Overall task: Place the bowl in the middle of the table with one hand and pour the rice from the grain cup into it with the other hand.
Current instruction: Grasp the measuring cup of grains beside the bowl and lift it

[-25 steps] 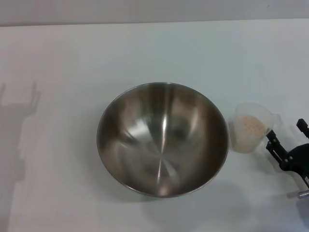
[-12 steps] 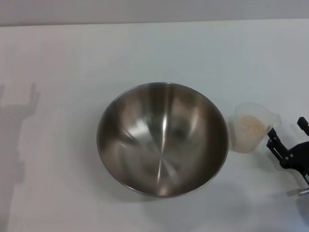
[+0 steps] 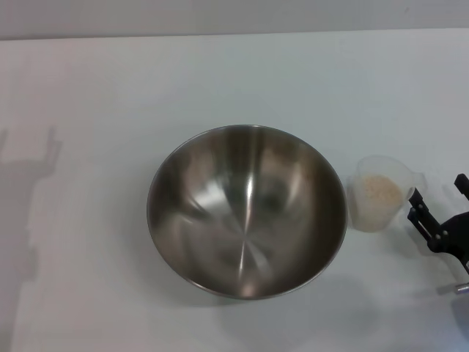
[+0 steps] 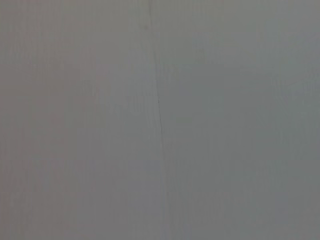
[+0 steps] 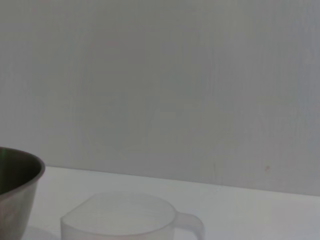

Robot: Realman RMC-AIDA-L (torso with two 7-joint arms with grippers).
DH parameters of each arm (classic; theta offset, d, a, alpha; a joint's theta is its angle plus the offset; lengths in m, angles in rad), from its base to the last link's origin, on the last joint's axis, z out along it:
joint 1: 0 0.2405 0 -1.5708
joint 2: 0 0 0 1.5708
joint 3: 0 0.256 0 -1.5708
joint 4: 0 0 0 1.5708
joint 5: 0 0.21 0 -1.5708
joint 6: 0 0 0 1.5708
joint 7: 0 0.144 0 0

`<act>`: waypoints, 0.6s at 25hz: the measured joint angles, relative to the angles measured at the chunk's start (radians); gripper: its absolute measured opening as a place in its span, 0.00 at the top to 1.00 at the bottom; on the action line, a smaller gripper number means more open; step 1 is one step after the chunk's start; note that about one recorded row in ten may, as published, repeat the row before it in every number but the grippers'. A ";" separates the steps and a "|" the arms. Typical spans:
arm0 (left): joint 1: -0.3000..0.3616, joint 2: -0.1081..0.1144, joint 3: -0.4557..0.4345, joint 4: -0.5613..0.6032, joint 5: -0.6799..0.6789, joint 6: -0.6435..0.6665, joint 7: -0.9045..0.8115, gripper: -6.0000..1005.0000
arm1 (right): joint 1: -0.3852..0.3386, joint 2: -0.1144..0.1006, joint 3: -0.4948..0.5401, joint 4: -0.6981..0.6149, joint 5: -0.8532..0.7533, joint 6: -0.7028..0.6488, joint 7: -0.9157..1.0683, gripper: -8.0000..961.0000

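The grain cup (image 3: 380, 193) stands upright on the table (image 3: 234, 81), just to the right of the bowl (image 3: 247, 210), its rim close to the bowl's but with a thin strip of white showing between them. The right gripper (image 3: 440, 198) sits just beyond the cup's right side, at the edge of the head view, with the nearer finger (image 3: 416, 207) right beside the cup's handle (image 3: 419, 180) — whether it touches cannot be told.

The cup is clear, cloudy plastic, tapering toward its base, and holds a low heap of pale beige rice (image 3: 379, 192). In the right wrist view the cup (image 5: 120, 216) shows close by with its handle (image 5: 191, 223) sticking out to one side, and the bowl's steel wall (image 5: 17, 192) stands next to it.

The bowl is wide, shiny and brushed inside, with no grains in it, and sits about mid-table.

The right gripper's two black fingers are spread apart and grip nothing. The left gripper shows in no view; its wrist camera sees only a plain grey surface.
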State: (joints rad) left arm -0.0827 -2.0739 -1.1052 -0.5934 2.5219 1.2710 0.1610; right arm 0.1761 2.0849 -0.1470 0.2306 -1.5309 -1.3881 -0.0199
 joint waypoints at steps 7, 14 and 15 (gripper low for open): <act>0.001 0.000 0.001 0.005 0.000 0.001 0.000 0.20 | 0.005 0.000 0.002 -0.001 0.000 -0.001 0.000 0.20; 0.002 0.000 0.001 0.007 0.000 0.001 -0.002 0.20 | 0.008 0.001 0.001 0.001 0.000 -0.014 0.000 0.20; 0.003 0.000 0.001 0.008 0.000 0.001 -0.002 0.20 | 0.008 0.001 0.001 0.001 0.000 -0.019 0.000 0.20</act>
State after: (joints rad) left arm -0.0797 -2.0739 -1.1044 -0.5852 2.5219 1.2717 0.1586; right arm 0.1842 2.0857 -0.1457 0.2319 -1.5308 -1.4068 -0.0199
